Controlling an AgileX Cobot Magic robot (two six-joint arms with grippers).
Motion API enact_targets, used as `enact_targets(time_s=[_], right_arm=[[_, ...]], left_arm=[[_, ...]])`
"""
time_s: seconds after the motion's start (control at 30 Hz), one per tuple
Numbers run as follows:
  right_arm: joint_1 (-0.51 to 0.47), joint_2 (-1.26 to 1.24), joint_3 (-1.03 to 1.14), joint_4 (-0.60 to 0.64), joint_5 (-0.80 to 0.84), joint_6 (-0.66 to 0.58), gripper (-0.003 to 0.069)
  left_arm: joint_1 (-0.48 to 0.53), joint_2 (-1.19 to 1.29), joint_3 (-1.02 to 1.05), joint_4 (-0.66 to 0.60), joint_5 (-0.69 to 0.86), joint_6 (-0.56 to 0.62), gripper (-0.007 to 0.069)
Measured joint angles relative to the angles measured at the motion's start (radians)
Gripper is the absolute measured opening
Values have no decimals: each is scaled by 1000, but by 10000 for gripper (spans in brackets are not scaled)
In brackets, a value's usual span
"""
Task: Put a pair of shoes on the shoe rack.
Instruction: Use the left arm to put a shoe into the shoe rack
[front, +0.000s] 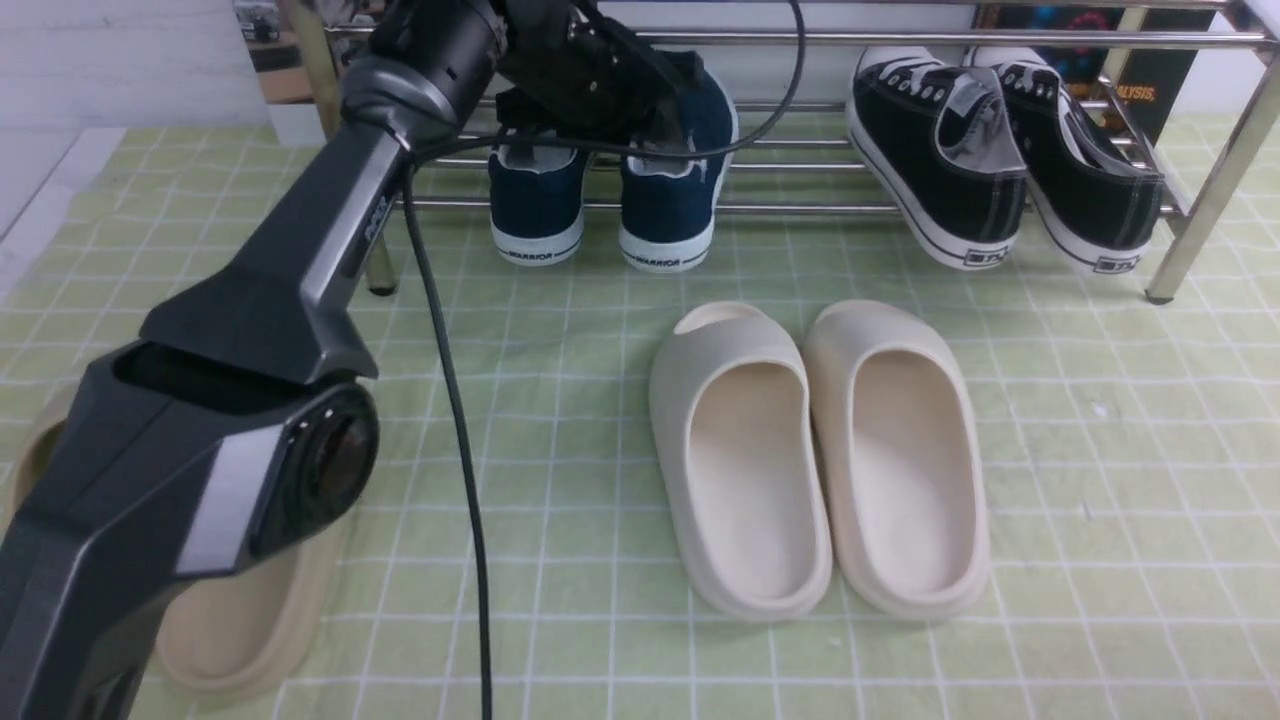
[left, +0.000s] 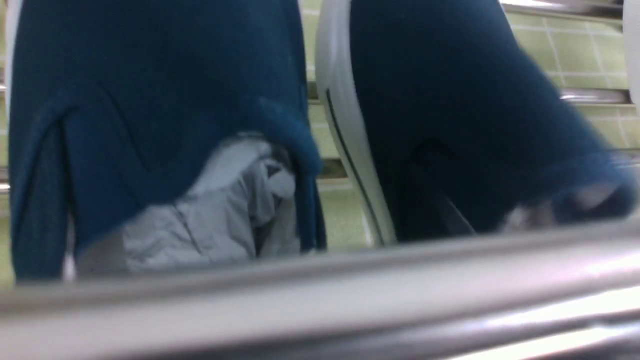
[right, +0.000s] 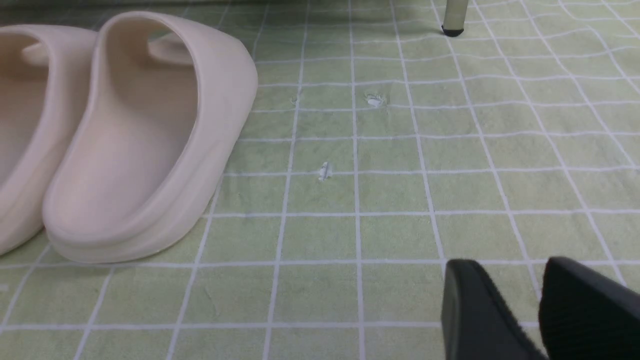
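The pair of shoes, two navy slip-ons with white soles, sits heels toward me on the left part of the chrome shoe rack (front: 800, 208): one shoe (front: 537, 205) beside the other (front: 670, 200). My left gripper (front: 600, 110) hangs right over their openings, and its fingers are visible in the front view. In the left wrist view both shoes (left: 150, 100) (left: 450, 125) fill the frame behind a blurred rack bar (left: 320, 300); grey paper stuffing (left: 215, 210) shows in one. My right gripper (right: 507, 272) hovers low over the green checked cloth, open, with nothing between its fingers (right: 475, 310).
Black lace-up sneakers (front: 940, 150) (front: 1080, 170) lean on the rack's right part. A cream pair of slides (front: 740, 450) (front: 900, 450) lies mid-cloth, also in the right wrist view (right: 140, 140). A beige slide (front: 240, 620) lies under my left arm. A rack leg (right: 452, 20) stands ahead.
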Motion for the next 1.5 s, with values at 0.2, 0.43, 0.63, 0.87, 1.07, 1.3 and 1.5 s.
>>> enact_targets(time_s=[0.2,0.43,0.63,0.87,1.07,1.3,1.5], right_arm=[[0,0,0,0,0,0,239],[0,0,0,0,0,0,239],[0,0,0,0,0,0,239],[0,0,0,0,0,0,239],[0,0,0,0,0,0,239],[0,0,0,0,0,0,239],[0,0,0,0,0,0,239]], left_arm=[[0,-65,-9,-1,108,-37,409],[-8,-213,34,-5,252,22,212],[-71,-229,262,-3,256,50,-13],[-161,-252,470,34,258,154,-13],[-155,-251,461,92,256,145,-13],[-155,-251,414,104,192,143,-13],[-158,-251,407,150,129,101,-13]])
